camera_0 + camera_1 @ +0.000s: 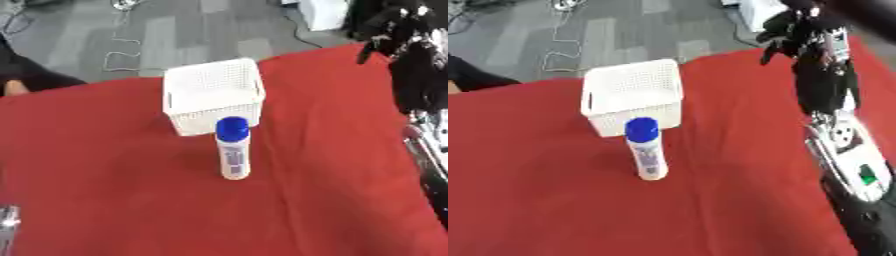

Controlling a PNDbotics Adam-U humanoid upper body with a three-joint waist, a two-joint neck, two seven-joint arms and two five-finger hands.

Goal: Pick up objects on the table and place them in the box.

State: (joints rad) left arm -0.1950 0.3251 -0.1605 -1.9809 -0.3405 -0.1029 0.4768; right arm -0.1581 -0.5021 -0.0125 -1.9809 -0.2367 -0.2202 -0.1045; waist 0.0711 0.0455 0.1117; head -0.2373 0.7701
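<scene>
— What are the fingers doing?

— On the right hand [798, 35] the fingers [770, 52] hang curled and dark, up at the far right edge of the desk; they close on nothing that I can see. The hand is blurred, so the exact curl is hard to judge.

— And its arm?

— The right arm [837, 135] runs along the right side, black near the hand, silver and white lower down.

— The left hand?

— Only a sliver of metal [7, 220] shows at the lower left edge; whether that belongs to the left arm I cannot tell, and no fingers show there.

— Where is the thing to be picked up?

— A white bottle [234, 157] with a blue cap [232, 129] stands upright on the red cloth [105, 180] covering the desk, just in front of the box, well apart from the right hand.

— The box?

— A white perforated basket [213, 92], open at the top, toward the far middle of the desk. Its inside looks white; nothing else can be made out in it. Grey floor [175, 35] with cables lies beyond.
</scene>
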